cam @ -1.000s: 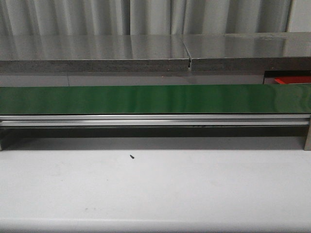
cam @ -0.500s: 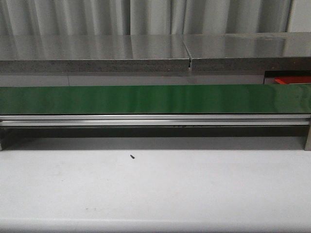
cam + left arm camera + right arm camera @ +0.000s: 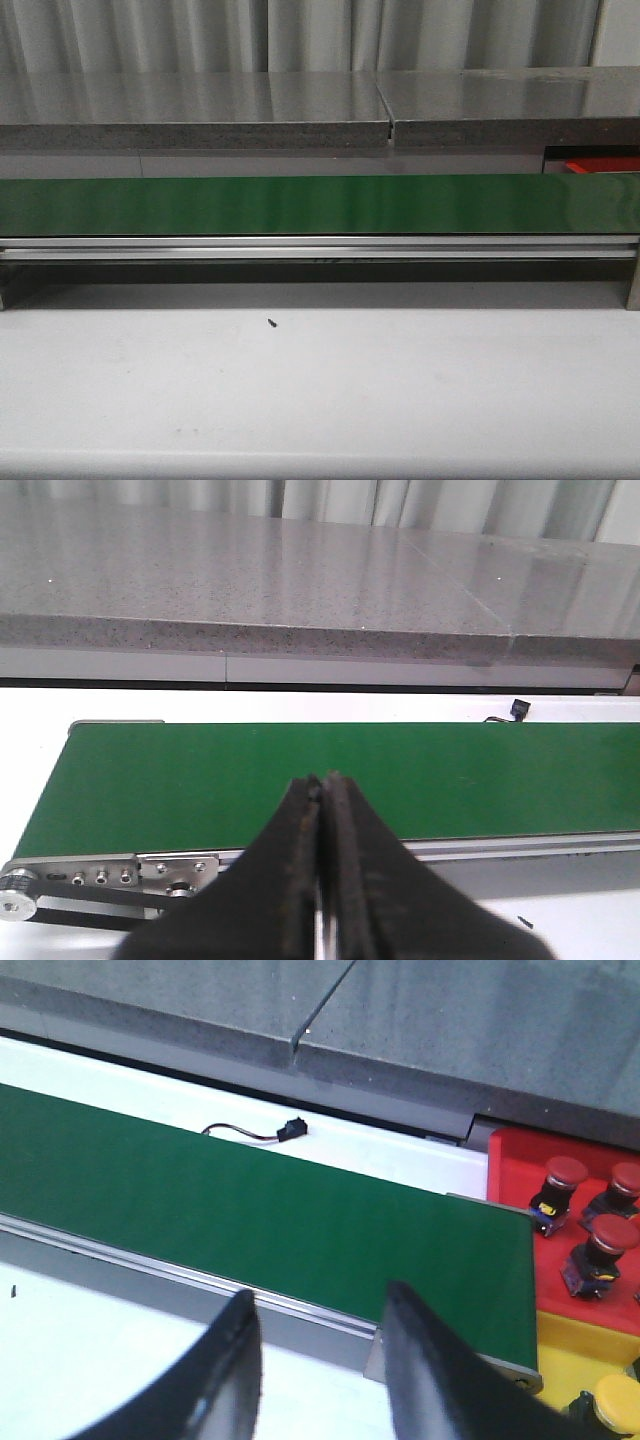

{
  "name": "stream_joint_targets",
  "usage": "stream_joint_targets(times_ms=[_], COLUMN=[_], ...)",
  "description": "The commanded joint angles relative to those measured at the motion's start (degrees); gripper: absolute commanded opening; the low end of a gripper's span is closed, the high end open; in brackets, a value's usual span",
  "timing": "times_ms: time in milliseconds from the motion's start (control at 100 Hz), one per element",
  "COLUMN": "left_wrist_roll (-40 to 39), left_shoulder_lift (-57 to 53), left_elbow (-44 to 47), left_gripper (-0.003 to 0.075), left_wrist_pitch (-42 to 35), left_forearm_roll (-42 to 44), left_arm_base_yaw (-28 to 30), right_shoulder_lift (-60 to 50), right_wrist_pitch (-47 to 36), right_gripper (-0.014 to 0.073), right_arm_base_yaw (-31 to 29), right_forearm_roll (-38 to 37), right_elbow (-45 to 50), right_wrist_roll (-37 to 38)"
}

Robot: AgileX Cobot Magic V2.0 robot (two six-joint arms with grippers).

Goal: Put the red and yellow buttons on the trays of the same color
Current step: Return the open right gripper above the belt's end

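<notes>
The green conveyor belt (image 3: 300, 205) carries no button in any view. In the right wrist view a red tray (image 3: 510, 1165) past the belt's end holds three red buttons (image 3: 563, 1172), (image 3: 625, 1178), (image 3: 612, 1232). A yellow tray (image 3: 580, 1335) in front of it holds a yellow button (image 3: 618, 1398). My right gripper (image 3: 320, 1298) is open and empty, over the belt's near rail close to that end. My left gripper (image 3: 322, 780) is shut and empty, over the near edge of the belt (image 3: 300, 780) at its other end. Neither gripper shows in the front view.
A grey stone ledge (image 3: 200, 110) runs behind the belt. The aluminium rail (image 3: 300, 247) fronts the belt above the white table (image 3: 320, 390), which bears a small black speck (image 3: 271, 322). A small black sensor with a cable (image 3: 290, 1128) lies behind the belt. A sliver of the red tray (image 3: 600, 166) shows at the far right.
A faint mark under the belt's rail has shifted to the left across the frames. Nothing else has visibly changed.
</notes>
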Motion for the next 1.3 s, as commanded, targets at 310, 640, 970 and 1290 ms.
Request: stream_joint_targets(times_ms=[310, 640, 970, 1290], left_wrist_roll=[-0.1, -0.1, -0.1, -0.1], left_shoulder_lift=[0.1, 0.1, 0.1, 0.1], left_elbow=[-1.6, -1.6, -1.6, -1.6], left_gripper=[-0.0019, -0.0019, -0.0019, -0.0019], left_wrist_pitch=[-2.5, -2.5, -2.5, -2.5], left_forearm_roll=[-0.9, -0.9, -0.9, -0.9], left_arm_base_yaw=[-0.4, -0.4, -0.4, -0.4], right_shoulder_lift=[-11.8, -11.8, -11.8, -15.2], right_wrist_pitch=[0.6, 0.6, 0.5, -0.3], right_gripper=[-0.0068, -0.0068, -0.0068, -0.0068], right_arm_base_yaw=[0.1, 0.1, 0.1, 1.4], right_forearm_roll=[1.2, 1.2, 1.1, -17.8], right_elbow=[3.5, 3.5, 3.5, 4.1], right_wrist_roll=[-0.7, -0.7, -0.7, 14.6])
